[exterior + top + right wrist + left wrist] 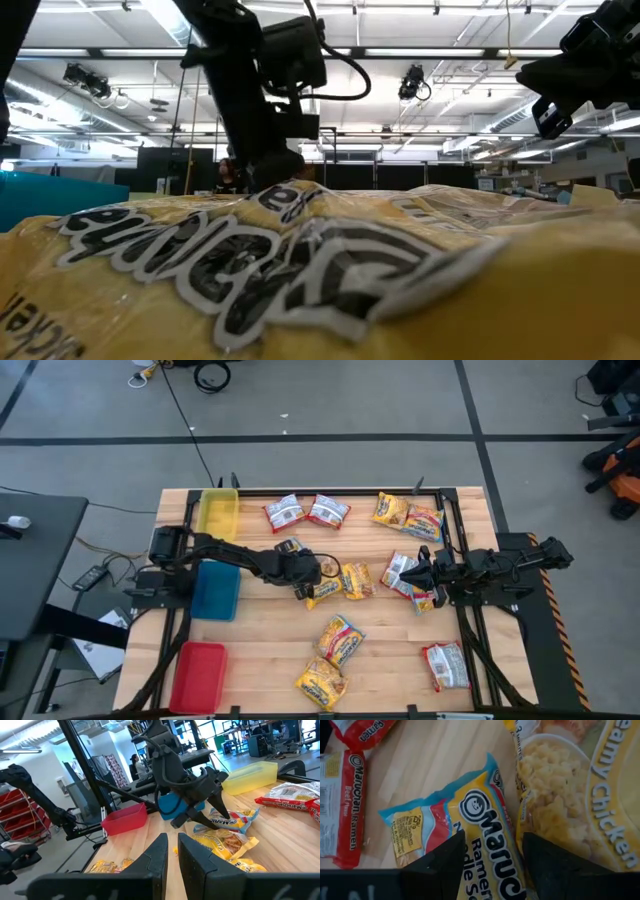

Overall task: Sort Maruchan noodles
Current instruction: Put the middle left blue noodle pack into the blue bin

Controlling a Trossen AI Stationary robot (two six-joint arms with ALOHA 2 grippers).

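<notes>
High view: the left pincer (318, 582) sits near the middle of the surface (260, 620) over a blue-edged yellow packet (322, 591), with Maruchan noodles (340, 639) scattered toward the far edge, near edge and right edge. The right pincer (418, 573) hovers by the right edge – fingers nearly pressed together, holding nothing.

Left wrist view: the spread fingers (442, 862) straddle the blue-edged yellow packet (470, 830) – whether they pinch it I cannot tell

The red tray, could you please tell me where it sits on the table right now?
In the high view the red tray lies at the table's near-left corner, just below the blue tray, with the yellow tray farther up the same left edge.
</notes>
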